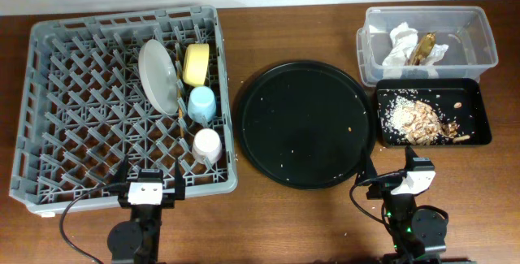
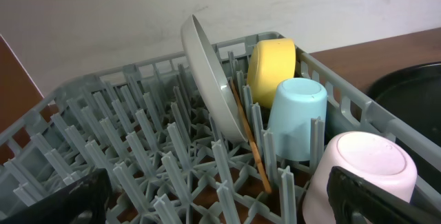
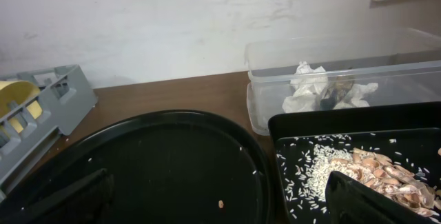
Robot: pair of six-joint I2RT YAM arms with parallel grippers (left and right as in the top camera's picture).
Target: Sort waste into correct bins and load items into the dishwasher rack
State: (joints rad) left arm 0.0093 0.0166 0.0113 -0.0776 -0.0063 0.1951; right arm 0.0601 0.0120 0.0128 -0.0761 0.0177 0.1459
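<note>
**benchbot_42:** Where does it stand? Both arms sit at the near table edge. The left gripper (image 1: 150, 176) has its jaws spread wide with nothing between them, and so does the right gripper (image 1: 392, 171).

**rackrat:** Looks almost done to me. Just in front of the left gripper is the pale pink plastic cup (image 2: 362, 165), upside down in the grey plastic dish rack (image 1: 49, 158). Behind it come the light blue plastic cup (image 2: 296, 117), the yellow plastic cup (image 2: 271, 69) and the grey round plate (image 2: 210, 79), which stands on edge. A thin wooden stick (image 2: 251, 141) leans along the plate.

**benchbot_42:** And the right side?

**rackrat:** The round black tray (image 1: 301, 93) only has crumbs on it, including one small orange crumb (image 3: 220, 203). Beyond it, the black rectangular bin (image 1: 479, 114) holds rice and shells. The clear plastic tub (image 1: 479, 28) behind that holds crumpled white tissue (image 1: 402, 41).

**benchbot_42:** So what's the move?

**rackrat:** My guess is a final check. If it goes for that crumb, it should come straight down with the jaws narrowed first, since a wide pinch would just skid on the tray. On the left, it should stay clear of the pink cup so nothing gets tipped.
</note>
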